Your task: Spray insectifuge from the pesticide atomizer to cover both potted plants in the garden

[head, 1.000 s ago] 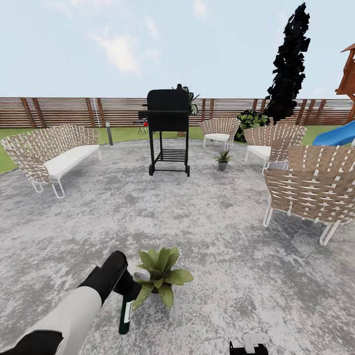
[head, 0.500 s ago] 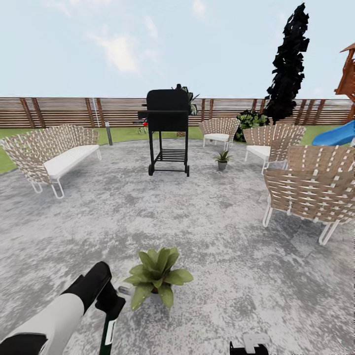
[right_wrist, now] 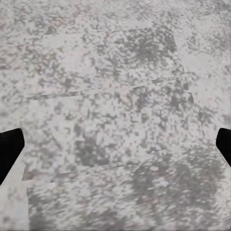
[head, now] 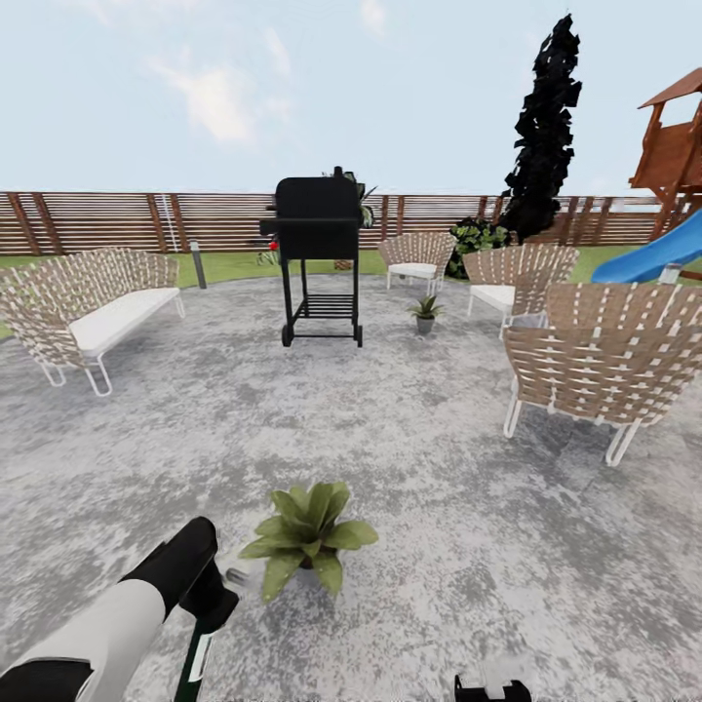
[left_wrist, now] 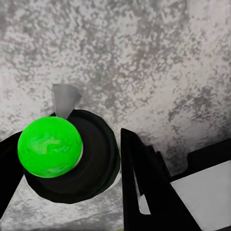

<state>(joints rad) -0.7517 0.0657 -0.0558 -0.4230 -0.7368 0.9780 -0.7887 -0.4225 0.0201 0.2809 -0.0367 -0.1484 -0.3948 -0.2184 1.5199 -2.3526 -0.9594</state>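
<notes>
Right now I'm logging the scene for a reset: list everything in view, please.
pesticide atomizer: 1, dark green, held in left gripper
potted plants: 2, green, one near, one beside grill
grill: 1, black, patio centre
sofa: 1, woven tan, left
chairs: 3, woven tan, right
fence: 1, brown, behind
slide: 1, blue, far right
tree: 1, dark, behind
left gripper: black, shut on atomizer
right gripper: black, open over patio
</notes>
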